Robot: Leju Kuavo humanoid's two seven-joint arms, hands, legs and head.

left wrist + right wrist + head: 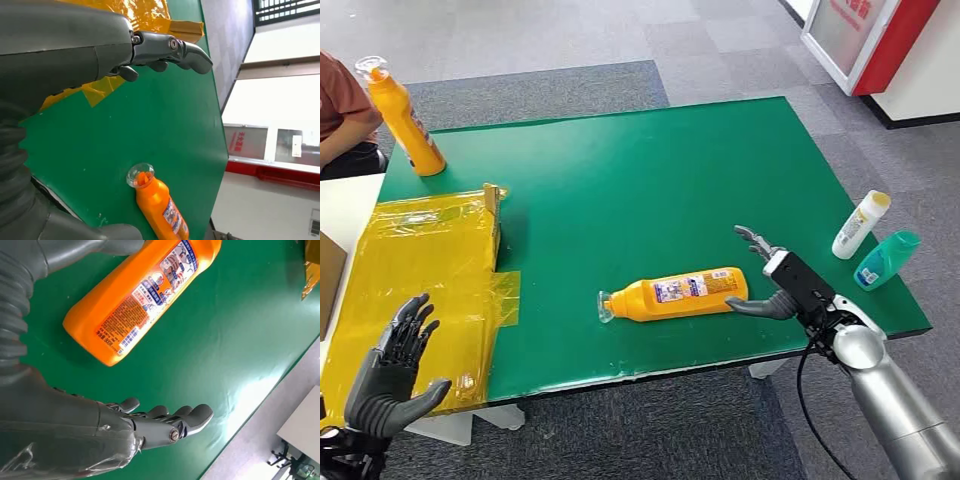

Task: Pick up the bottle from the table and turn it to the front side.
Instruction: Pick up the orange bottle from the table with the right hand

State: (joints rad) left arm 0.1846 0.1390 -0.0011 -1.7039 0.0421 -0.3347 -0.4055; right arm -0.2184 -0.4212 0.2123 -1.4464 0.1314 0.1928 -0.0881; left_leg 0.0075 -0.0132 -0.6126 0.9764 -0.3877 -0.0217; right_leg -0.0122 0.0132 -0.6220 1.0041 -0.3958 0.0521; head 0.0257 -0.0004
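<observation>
Nearest, the left robot hand (392, 370) hovers with its fingers spread and nothing in them, over the near corner of the yellow plastic sheet (433, 270) that covers the left end of the green counter (622, 180). From the left wrist view the same fingers (188, 50) stretch out flat above the green surface, apart from it.

Right of that sheet, close to the counter's near edge, the orange detergent bottle (678, 294) lies on its side, its clear cap pointing toward the sheet and its base pointing toward the right robot hand (769, 280). A printed label runs along the bottle's upward-facing side. The right robot hand is open above the bottle's base: the thumb hovers well above the base, not touching it, and the other fingers are spread beyond the base, apart from it. In the right wrist view those fingers (177, 420) lie extended over bare green, with the bottle's label facing the camera.

Farther right of the bottle, near the counter's right edge, a white bottle with a yellow cap (860, 224) and a teal bottle (887, 259) stand just beside each other.

Far beyond the sheet, at the counter's back left corner, a second orange bottle (401, 117) stands tilted, next to a person's sleeve (343, 95).
</observation>
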